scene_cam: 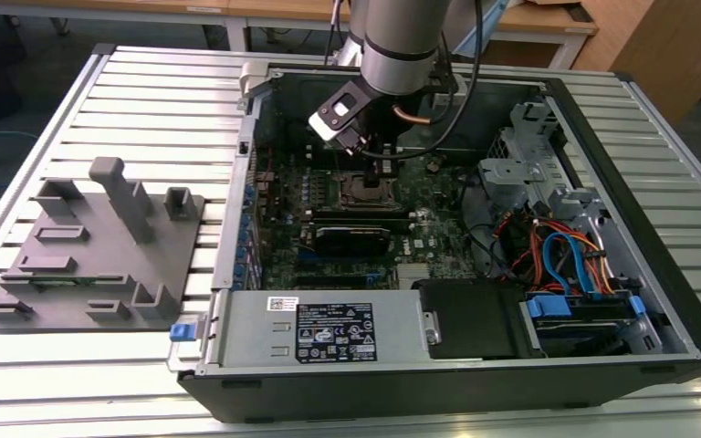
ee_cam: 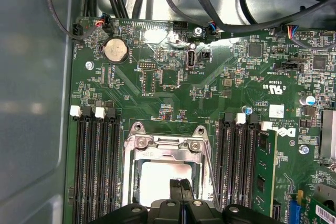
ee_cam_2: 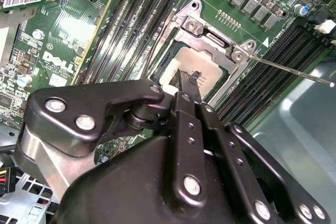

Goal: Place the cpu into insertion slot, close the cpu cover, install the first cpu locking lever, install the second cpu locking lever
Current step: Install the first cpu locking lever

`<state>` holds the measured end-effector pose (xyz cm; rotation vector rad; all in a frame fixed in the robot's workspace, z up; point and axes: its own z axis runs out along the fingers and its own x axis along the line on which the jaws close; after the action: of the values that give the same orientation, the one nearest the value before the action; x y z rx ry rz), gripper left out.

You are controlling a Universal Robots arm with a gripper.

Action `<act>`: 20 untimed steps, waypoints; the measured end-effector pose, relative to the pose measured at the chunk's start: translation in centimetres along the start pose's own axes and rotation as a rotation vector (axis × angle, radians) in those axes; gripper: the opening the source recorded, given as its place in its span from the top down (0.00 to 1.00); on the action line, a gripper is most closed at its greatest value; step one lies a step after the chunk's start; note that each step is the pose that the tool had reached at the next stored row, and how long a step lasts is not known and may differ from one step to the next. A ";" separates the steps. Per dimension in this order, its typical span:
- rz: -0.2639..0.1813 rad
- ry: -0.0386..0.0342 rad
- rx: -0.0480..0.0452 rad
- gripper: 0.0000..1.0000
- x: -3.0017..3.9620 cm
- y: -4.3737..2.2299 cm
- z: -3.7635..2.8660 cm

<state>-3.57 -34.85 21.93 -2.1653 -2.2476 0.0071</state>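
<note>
The cpu (ee_cam_2: pixel 195 61) lies flat in the insertion slot (scene_cam: pixel 363 190) on the green board; its pale metal top (ee_cam: pixel 155 177) shows in both wrist views. The silver cpu cover (ee_cam_2: pixel 205 36) lies down around it as a frame (ee_cam: pixel 163 153). My gripper (ee_cam_2: pixel 189 78) hovers right over the chip's middle, fingers pressed together with nothing between them (ee_cam: pixel 181 184). A thin wire locking lever (ee_cam_2: pixel 294 72) sticks out from the socket corner over the long black slots, unlatched; a second lever runs beside the socket (ee_cam: pixel 211 163). In the exterior view the gripper (scene_cam: pixel 360 151) hangs right over the socket.
The open computer case holds a grey power supply box (scene_cam: pixel 326 328) at the front and a bundle of cables (scene_cam: pixel 558 255) on the exterior view's right. Long black memory slots (ee_cam: pixel 94 166) flank the socket. A grey fixture block (scene_cam: pixel 95 246) stands beside the case.
</note>
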 end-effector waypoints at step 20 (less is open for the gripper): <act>0.000 0.0003 -0.0001 0.89 0.02 -0.02 -1.23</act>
<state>-3.57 -34.84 23.16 -2.1652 -2.2475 0.0066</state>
